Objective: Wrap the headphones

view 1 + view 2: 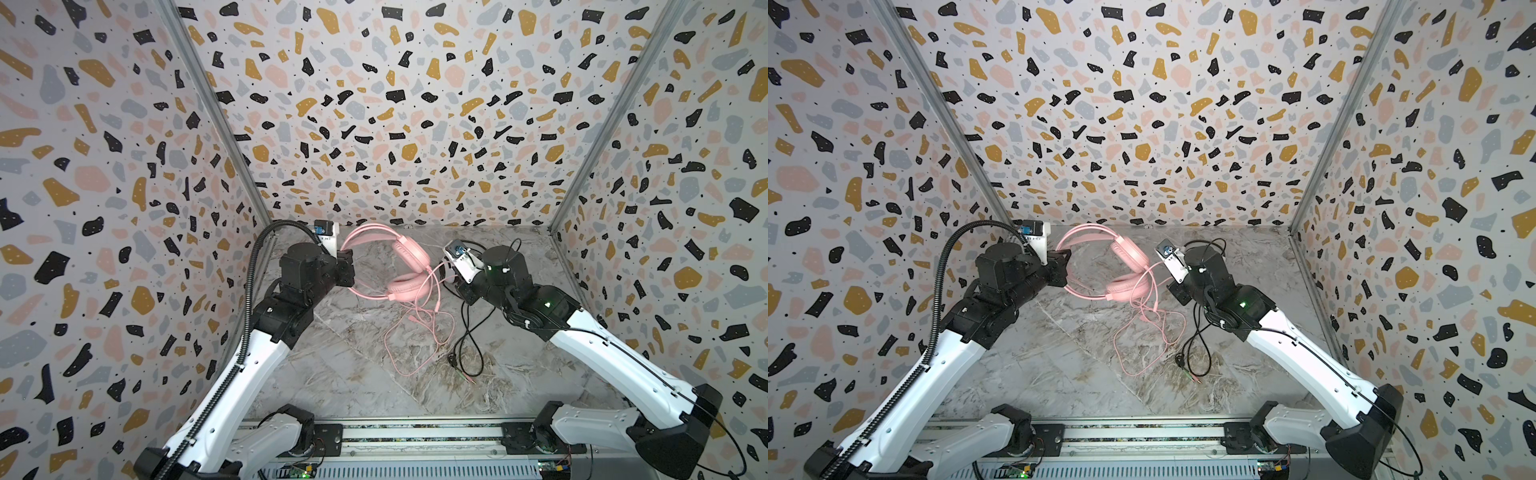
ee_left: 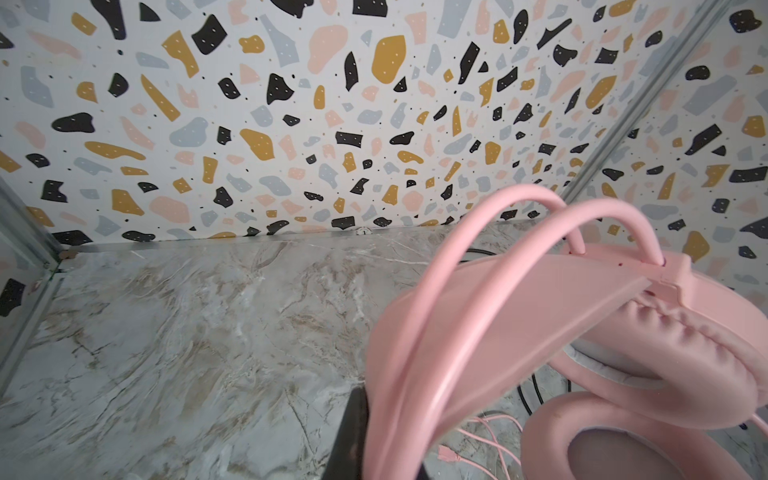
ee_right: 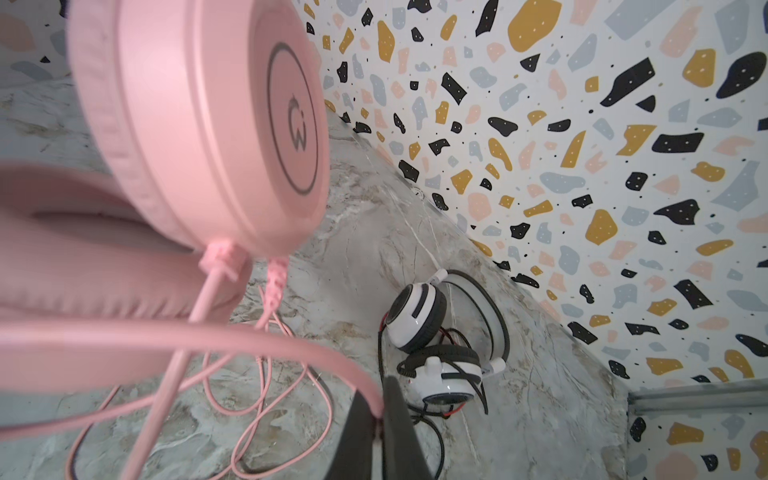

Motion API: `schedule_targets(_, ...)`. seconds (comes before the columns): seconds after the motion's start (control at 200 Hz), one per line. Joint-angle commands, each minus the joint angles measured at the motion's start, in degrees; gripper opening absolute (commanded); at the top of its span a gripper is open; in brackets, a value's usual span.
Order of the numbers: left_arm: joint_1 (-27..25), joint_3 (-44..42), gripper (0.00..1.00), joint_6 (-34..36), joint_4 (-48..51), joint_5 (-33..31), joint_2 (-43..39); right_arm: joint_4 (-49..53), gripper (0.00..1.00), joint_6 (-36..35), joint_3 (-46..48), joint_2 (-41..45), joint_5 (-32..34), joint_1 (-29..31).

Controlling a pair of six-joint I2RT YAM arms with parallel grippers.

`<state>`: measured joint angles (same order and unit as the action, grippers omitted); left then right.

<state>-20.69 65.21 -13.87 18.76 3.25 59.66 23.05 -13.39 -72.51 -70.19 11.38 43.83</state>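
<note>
Pink headphones (image 1: pixel 409 249), band (image 1: pixel 361 232) pointing left — left gripper (image 1: pixel 348 269) clamps it, right gripper (image 3: pixel 380 409) clamps cable (image 3: pixel 249 337).

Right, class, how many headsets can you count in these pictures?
2. The pink headset is held by its band in the left gripper, its cable pinched in the right gripper. The white-and-black headset lies on the table by the wall, behind the right arm.
</note>
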Motion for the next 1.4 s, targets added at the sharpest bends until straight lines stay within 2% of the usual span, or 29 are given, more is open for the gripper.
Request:
schedule_targets(0.0, -0.06, 4.72, 0.0, 0.47, -3.24, 7.06, 0.35, -4.44, 0.04, -2.58, -3.93, -0.66, -2.65, -0.15)
schedule_targets(0.25, -0.14, 4.12, 0.0, 0.4, -3.93, 16.07, 1.11, -5.03, 0.04, -4.47, -7.95, -3.12, -5.75, -0.15)
schedule_targets(0.375, -0.17, 3.46, 0.0, 0.75, -3.41, 18.84, 2.16, -6.04, 0.03, -4.72, -8.88, -3.52, -5.7, -0.15)
schedule_targets(0.521, -0.3, 2.84, 0.0, 0.4, -3.9, 22.83, 2.5, -6.55, 0.04, -4.63, -9.76, -4.22, -8.59, -0.15)
schedule_targets(0.596, -0.33, 1.9, 0.0, -1.4, -6.82, 26.59, 1.97, -7.41, 0.04, -4.72, -9.08, -4.84, -9.99, -0.69)
schedule_targets(0.741, -0.34, 1.5, 0.0, -2.37, -8.44, 31.76, 2.21, -9.57, 0.04, -3.69, -7.51, -5.7, -17.06, -3.15)
schedule_targets(0.941, -0.37, 1.51, 0.0, -1.32, -7.75, 34.38, 1.66, -10.65, 0.05, -2.95, -5.12, -5.63, -21.06, -5.73)
schedule_targets(1.121, -0.33, 0.92, 0.0, -4.89, -12.48, 38.13, 0.99, -10.91, 0.08, -1.93, -3.03, -5.74, -23.98, -7.36)
schedule_targets(1.237, -0.33, 0.07, 0.0, -7.99, -16.62, 39.23, 0.99, -13.76, 0.16, -0.13, -0.84, -4.53, -27.64, -7.51)
schedule_targets(1.337, -0.34, 0.14, 0.0, -8.3, -17.0, 39.4, 0.82, -16.56, 0.37, 1.78, 1.5, -3.35, -31.28, -8.16)
schedule_targets(1.397, -0.35, 0.2, 0.0, -8.29, -16.98, 39.29, 0.73, -17.61, 0.44, 2.53, 2.64, -2.73, -32.91, -8.67)
